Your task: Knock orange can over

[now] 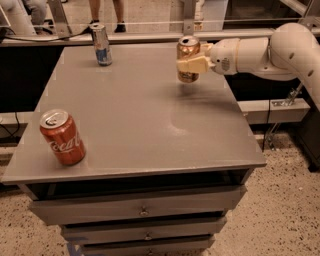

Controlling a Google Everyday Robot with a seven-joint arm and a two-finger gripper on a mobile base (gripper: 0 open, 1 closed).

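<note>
at the far right edge of the grey table, the orange can is held upright with its silver top facing up. its base is just above the table surface. a dark shadow lies on the table directly under and in front of it.

the gripper is at the can's right side, at mid-height. its cream-coloured end lies across the front of the can and touches it. the gripper is clenched on the can. the white arm reaches in level from the right, beyond the table edge.

other items on the table:
- a red coca-cola can stands upright near the front left corner, well apart from the orange can.
- a slim silver-and-blue can stands upright at the far left of the table, well apart from both other cans.

below the table top, the drawers are stacked with small knobs at centre. the table stands on a speckled floor. behind the table, a person's legs are visible.
</note>
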